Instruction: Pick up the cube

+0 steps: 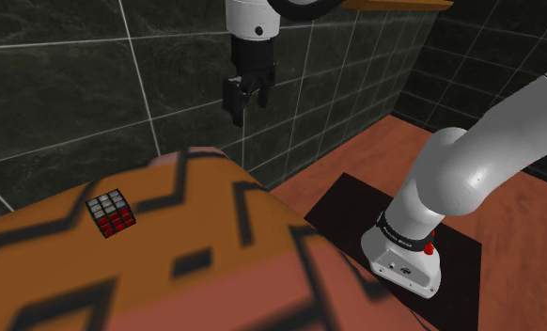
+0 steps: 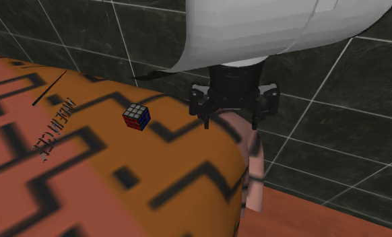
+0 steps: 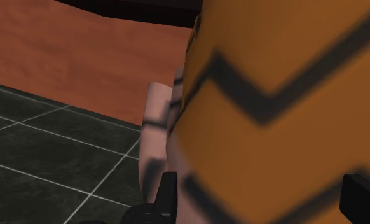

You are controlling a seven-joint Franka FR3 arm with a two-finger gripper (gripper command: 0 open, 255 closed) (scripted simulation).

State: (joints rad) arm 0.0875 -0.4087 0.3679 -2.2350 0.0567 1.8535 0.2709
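Cube (image 1: 111, 213) sat flat on the orange desk (image 1: 168, 282) with the black zigzag pattern. It lay well in from the rim and towards the shoulder view's left. My fingers (image 1: 236, 105) were nowhere near it. They hung high over the desk's rounded end, close to the dark tiled wall (image 1: 74, 85), and pointed straight down. In the second exterior view my fingers (image 2: 205, 120) stood to the right of the cube (image 2: 137, 116), well apart from it. They were spread wide with nothing between them; in the wrist view one finger (image 3: 167, 191) came up on each side and the desk's orange side, the brown floor and dark tiles lay past them.

I judged this to be the approach, with the reach to the cube not yet made. The next move called for carrying my hand across until it stood over the cube. Then I would need to lower the spread fingers down two opposite faces before closing.

As for heading, the cube had no long axis that I could pick, being equal on every side. Its grey-tiled face looked up, with red and blue faces on the sides. One upright edge was turned towards the second exterior camera, so it sat at an angle to that view. I reckoned my wrist would need turning to square the fingers with a pair of faces, not with the corners.
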